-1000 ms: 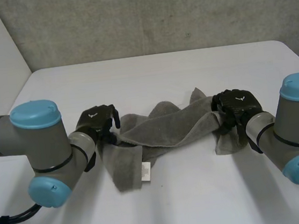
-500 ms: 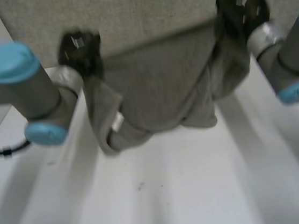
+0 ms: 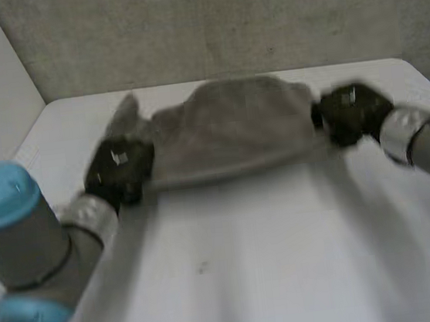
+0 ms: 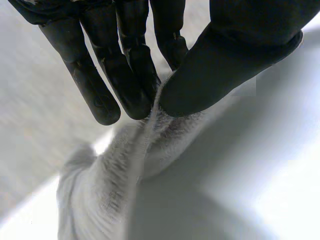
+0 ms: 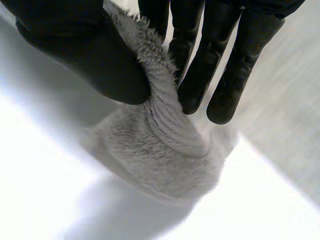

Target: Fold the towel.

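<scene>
The grey towel stretches between my two hands over the far half of the white table, billowing upward in the middle. My left hand holds its left end; in the left wrist view the thumb and fingers pinch the towel's edge. My right hand holds the right end. In the right wrist view the thumb presses the fluffy towel against the fingers. A loose corner sticks up beside the left hand.
A grey concrete wall rises behind the table's far edge. Bare white tabletop lies between the towel and me. The table's left corner and right corner sit near the wall.
Both hands pinched the towel's ends on the table, lifted it high and spread it, then swung it down and away toward the far side of the table.
</scene>
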Tool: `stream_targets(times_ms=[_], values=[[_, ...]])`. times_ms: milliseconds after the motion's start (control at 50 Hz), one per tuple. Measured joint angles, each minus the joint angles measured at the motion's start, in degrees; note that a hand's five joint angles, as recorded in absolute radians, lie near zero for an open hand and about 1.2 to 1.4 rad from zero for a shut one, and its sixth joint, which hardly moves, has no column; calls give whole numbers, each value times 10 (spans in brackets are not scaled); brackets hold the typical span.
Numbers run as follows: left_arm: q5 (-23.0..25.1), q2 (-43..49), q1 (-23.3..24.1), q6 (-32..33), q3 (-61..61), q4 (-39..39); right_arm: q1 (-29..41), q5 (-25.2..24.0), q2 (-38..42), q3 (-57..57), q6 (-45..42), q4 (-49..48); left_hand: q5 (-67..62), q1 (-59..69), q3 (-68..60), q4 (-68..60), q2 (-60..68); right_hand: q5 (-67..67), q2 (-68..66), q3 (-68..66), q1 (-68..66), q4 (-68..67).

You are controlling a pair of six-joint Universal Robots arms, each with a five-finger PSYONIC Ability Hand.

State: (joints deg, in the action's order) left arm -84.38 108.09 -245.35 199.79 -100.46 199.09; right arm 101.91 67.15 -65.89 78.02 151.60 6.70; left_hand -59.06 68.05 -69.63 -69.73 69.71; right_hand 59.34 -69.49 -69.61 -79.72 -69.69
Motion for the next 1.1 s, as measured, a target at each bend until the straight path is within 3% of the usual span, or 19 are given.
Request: stream_targets(times_ms=[100,260,300,360,400,440,500,760,1100], values=[[19,23,2,0,-52,-7,-18,1,24,55,-45,61,0,0,0,0,0,0,0,0,0,0],[27,37,3,-4,-51,-6,-32,3,32,118,-22,11,0,0,0,0,0,0,0,0,0,0],[26,34,2,-5,-46,-7,-36,3,30,130,-6,-1,0,0,0,0,0,-34,47,48,57,49],[25,25,2,-8,-35,-7,-42,2,26,153,31,-21,0,0,0,0,0,-218,228,230,266,225],[24,22,2,-8,-32,-7,-43,2,24,159,39,-25,0,0,0,0,0,-230,234,236,279,236],[24,14,3,-9,-22,-8,-45,1,14,181,68,-42,0,0,0,0,0,-357,359,361,416,362],[23,8,5,-9,-12,-8,-44,1,2,206,91,-67,0,0,0,0,0,-381,383,385,446,386],[21,19,9,-9,22,-8,-41,15,-22,270,161,-182,0,0,0,0,0,-410,409,412,477,414],[19,27,-2,-9,21,-8,-45,108,7,248,136,-270,0,0,0,0,0,-379,378,379,433,380]])
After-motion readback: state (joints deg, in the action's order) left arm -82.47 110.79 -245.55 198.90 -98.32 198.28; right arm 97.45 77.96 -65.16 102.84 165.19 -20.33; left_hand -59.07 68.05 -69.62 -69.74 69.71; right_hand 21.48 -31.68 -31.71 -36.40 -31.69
